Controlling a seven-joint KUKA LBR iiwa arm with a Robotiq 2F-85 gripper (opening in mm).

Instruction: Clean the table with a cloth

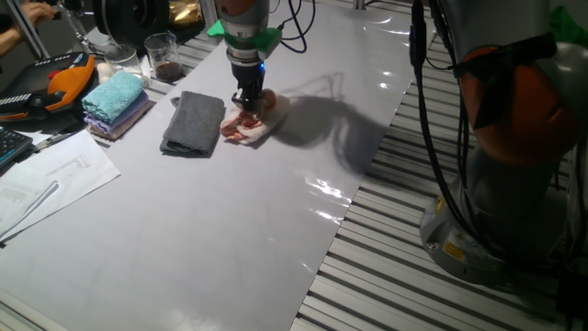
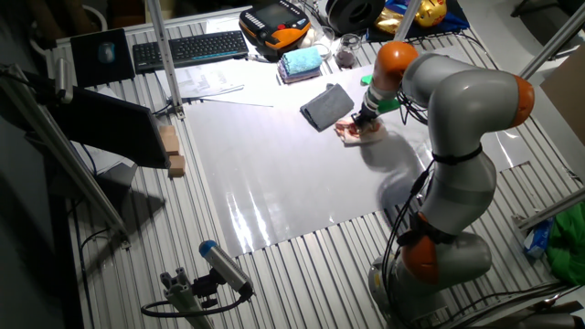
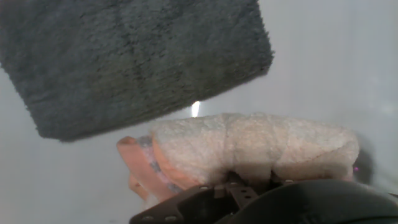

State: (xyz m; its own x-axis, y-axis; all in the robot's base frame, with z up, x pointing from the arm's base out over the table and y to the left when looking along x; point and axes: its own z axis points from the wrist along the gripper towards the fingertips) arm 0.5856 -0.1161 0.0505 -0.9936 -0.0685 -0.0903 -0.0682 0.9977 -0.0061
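A: Where is the cloth (image 1: 246, 125) sitting?

B: It is lying on the table (image 1: 211, 230), directly under the gripper (image 1: 249, 98), which is pressing down into it. In the hand view the pink and peach terry is bunching up right at the fingertips, so the jaws are looking nearly closed on a fold of it, though the fingers themselves are mostly hidden there.

A: So which step is going on?

B: I am judging it as the grasp, or the very start of wiping. The next move is calling for steady downward pressure and a sweep across the bare surface, toward the open side away from the dark grey cloth (image 1: 194, 123).

A: That one is close?

B: Just beside the jaws, apparently not quite touching the pink one. A stroke that way would be dragging it along.

A: And the surface?

B: Glossy, pale grey, throwing back lamp glare. Beyond the grey cloth a teal towel (image 1: 115, 95) is resting on a folded stack, with a glass (image 1: 163, 55) nearby. Slatted metal grating (image 1: 441, 285) is surrounding the table, and a keyboard (image 2: 190, 47) is sitting at its far end.
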